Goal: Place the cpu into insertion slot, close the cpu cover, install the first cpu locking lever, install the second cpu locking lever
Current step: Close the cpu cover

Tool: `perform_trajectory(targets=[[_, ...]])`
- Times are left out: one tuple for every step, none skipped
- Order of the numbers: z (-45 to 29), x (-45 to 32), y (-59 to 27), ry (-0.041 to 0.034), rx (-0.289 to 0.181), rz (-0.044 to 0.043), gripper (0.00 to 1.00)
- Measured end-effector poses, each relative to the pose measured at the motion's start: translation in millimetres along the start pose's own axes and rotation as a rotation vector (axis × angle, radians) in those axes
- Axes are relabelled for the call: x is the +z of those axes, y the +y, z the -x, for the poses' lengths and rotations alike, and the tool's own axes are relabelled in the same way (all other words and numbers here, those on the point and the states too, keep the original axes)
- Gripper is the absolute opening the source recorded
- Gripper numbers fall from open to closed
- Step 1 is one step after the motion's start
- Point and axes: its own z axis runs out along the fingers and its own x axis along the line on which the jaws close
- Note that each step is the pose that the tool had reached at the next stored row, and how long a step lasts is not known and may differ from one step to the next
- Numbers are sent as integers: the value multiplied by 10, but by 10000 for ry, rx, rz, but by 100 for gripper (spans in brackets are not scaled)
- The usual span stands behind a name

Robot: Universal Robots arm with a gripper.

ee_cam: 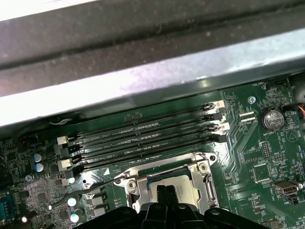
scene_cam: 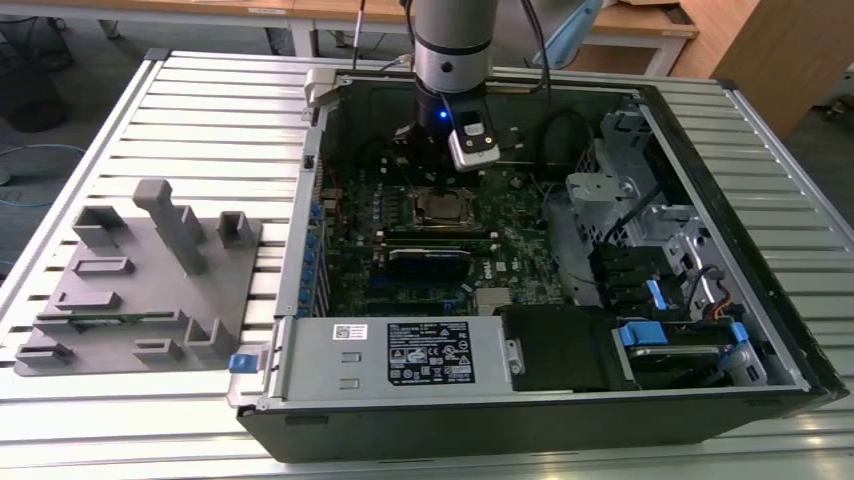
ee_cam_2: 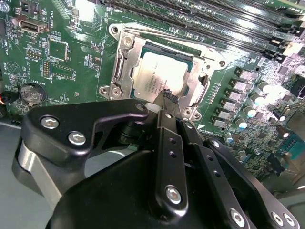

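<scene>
Gripper (ee_cam_2: 166, 97) perhaps touching cpu (ee_cam_2: 159, 76); capacitors (ee_cam_2: 257, 98) near.

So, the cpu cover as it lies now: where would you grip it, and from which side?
Probably by one thin side bar of the cpu cover, coming from straight above. It lies flat around the cpu, a silvery frame with a large window, so only its narrow edges give the jaws anything to pinch.

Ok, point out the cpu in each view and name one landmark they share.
Exterior view: the cpu sits right under the arm.
Second wrist view: just beyond the gripper.
First wrist view: between the gripper and the long black slots.
Shared landmark: the silvery frame around it.
</scene>
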Motion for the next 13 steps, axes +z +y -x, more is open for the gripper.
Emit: perform_trajectory(targets=[[0,0,0,0,-1,-1,10],[0,0,0,1,-24,1,10],[0,1,0,5,-104,5,10],[0,2,0,9,-250,12,10],[0,4,0,16,-425,20,10],[0,5,0,24,-611,27,10],[0,6,0,31,-801,34,10],[0,8,0,38,-979,42,10],[-1,9,-1,45,-1160,48,10],[-1,10,-1,52,-1343,53,10],[-1,11,-1,59,-1524,57,10],[-1,13,-1,64,-1702,63,10],[-1,15,-1,70,-1883,69,10]])
